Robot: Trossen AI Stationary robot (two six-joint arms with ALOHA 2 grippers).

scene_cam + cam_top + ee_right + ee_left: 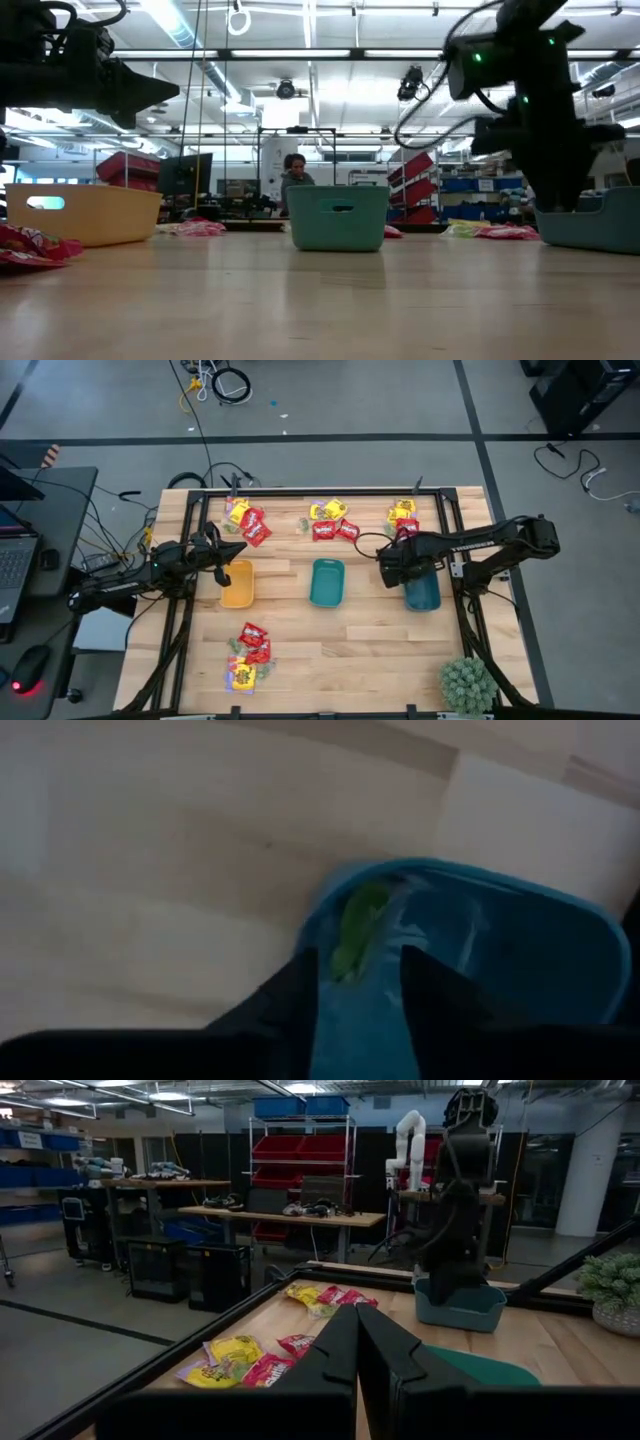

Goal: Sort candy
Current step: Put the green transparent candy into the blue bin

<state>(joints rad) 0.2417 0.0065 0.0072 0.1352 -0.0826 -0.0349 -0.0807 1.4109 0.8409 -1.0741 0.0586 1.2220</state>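
Observation:
Candy packets lie in piles on the table: a far left pile (247,520), a far middle pile (330,520), a far right pile (403,515) and a near pile (248,655). My right gripper (397,568) (360,978) is open, pointing down over the far-left end of the blue tray (424,596). One green candy (358,928) lies inside the blue tray (480,950), against its wall, just past the fingertips. My left gripper (226,554) (356,1342) is shut and empty, held level above the far end of the yellow tray (238,584).
A teal tray (327,582) stands mid-table between the yellow and blue trays. A spiky green plant (467,682) stands at the near right corner. Black frame rails (300,491) run along the table's edges. Bare wood lies between the trays and the near pile.

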